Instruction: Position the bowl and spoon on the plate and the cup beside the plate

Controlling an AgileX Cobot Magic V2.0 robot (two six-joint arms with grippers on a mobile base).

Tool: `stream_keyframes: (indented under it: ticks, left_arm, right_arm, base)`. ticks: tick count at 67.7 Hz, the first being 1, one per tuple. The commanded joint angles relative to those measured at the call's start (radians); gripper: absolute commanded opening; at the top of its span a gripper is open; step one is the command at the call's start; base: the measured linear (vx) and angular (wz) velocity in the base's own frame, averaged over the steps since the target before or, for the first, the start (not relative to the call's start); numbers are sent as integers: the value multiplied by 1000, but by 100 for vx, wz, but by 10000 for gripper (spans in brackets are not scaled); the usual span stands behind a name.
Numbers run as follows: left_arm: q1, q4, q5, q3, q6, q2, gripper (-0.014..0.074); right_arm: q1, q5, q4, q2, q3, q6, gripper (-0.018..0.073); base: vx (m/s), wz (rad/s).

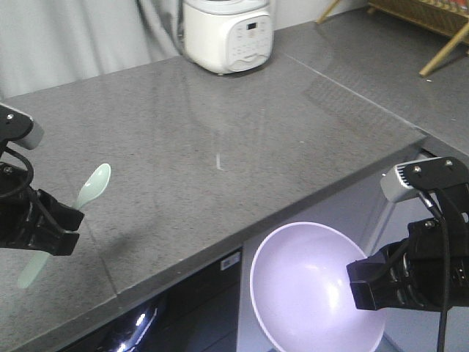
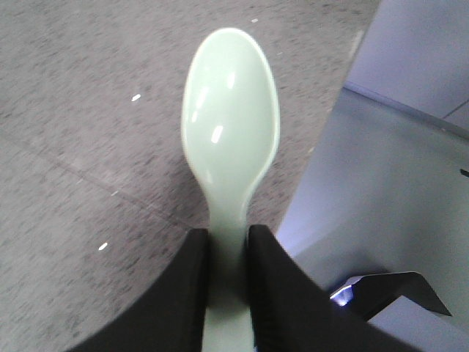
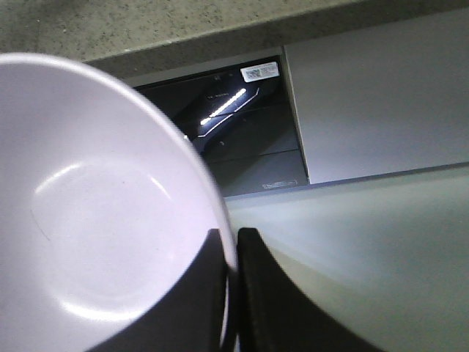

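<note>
Spoon (image 2: 231, 139) clamped by its handle in left gripper (image 2: 229, 238), jaws narrow and tight on either side of the stem just below the oval end. Front view puts it at left edge of frame, tilted up and right, hovering above the grey countertop (image 1: 220, 132), not resting on it. Handle grip leaves the oval end free, so it can likely be laid down without the fingers fouling whatever it goes on. Bowl (image 1: 308, 290) at lower right of front view, pinched at the rim by right gripper (image 1: 366, 284); right wrist view shows one finger inside the wall, one outside, closed thin on the edge. It hangs tipped, opening toward the camera, off the counter's front edge beside the dark cabinet opening (image 1: 183, 308), and is empty inside. Rim pinch is probably the only hold a narrow claw gets on a deep smooth bowl; the tilt comes from holding one side only, and there's slip risk if swung fast. No plate or cup in any view, so can't say where either sits. White rice cooker (image 1: 227, 33) at top centre of front view, well apart from both arms. Judgement: both items in the air, neither placed; bowl should go down first, spoon after.
</note>
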Motion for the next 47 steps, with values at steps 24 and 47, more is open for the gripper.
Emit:
stream_keyframes:
  ticks: [24, 47]
  left_arm:
    - [-6, -23, -50, -25, -1, -20, 77]
    - [-6, -23, -50, -25, -1, -20, 77]
  right_arm:
    - [0, -42, 23, -14, -28, -2, -1]
    - [0, -42, 23, -14, -28, -2, -1]
  base:
    - [-4, -37]
    - [-2, -40]
